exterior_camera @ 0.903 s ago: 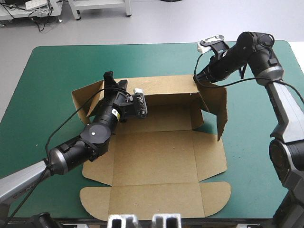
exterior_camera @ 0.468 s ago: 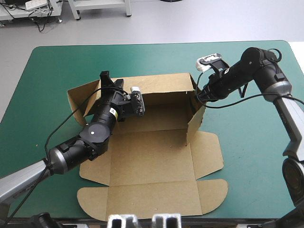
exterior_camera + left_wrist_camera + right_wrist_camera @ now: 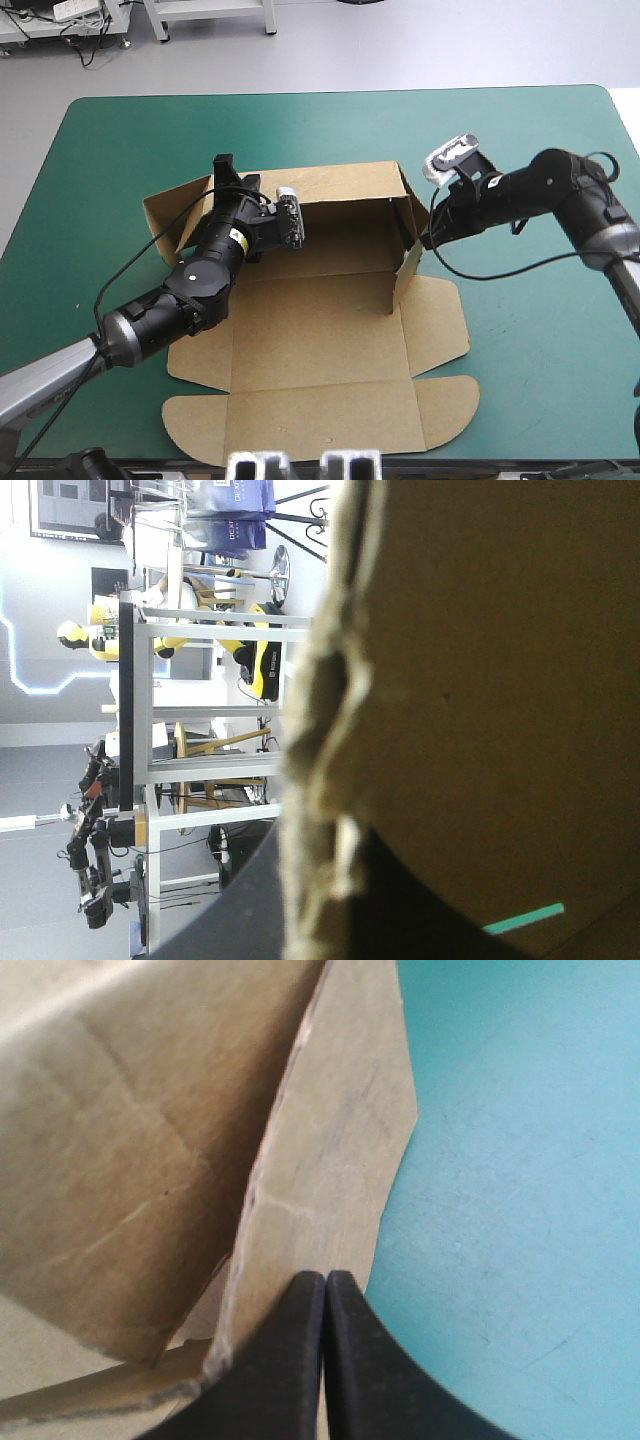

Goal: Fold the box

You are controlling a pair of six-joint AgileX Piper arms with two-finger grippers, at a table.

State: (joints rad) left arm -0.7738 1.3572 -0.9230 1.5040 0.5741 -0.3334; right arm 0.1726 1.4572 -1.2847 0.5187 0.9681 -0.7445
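High view: the teal-green cover (image 3: 520, 380) is carrying the box (image 3: 320, 330), a cut sheet of brown board. It's lying between the 2 grippers, most of it spreading back toward the robot behind them. The lid panel is lying flat; the far wall and R side wall are standing.

Judging by look, it's light and stiff across the panels, hinging easily at the creases, w/ edges prone to crushing. So it's best taken by a wall's edge or pushed on a broad face, not at a flap tip.

The L arm is reaching in low and diagonally, its elbow over the flat base. The R arm is coming in nearly level from the side, wrist bending inward.

The left gripper (image 3: 237, 178) is sitting at the box's far-L corner. In its wrist view a board edge is running between its jaws, so it's prob. clamping the box there. The right gripper (image 3: 326, 1285) is clenching into one point, empty, its tip seemingly against the outer face of the R wall just ahead of it.
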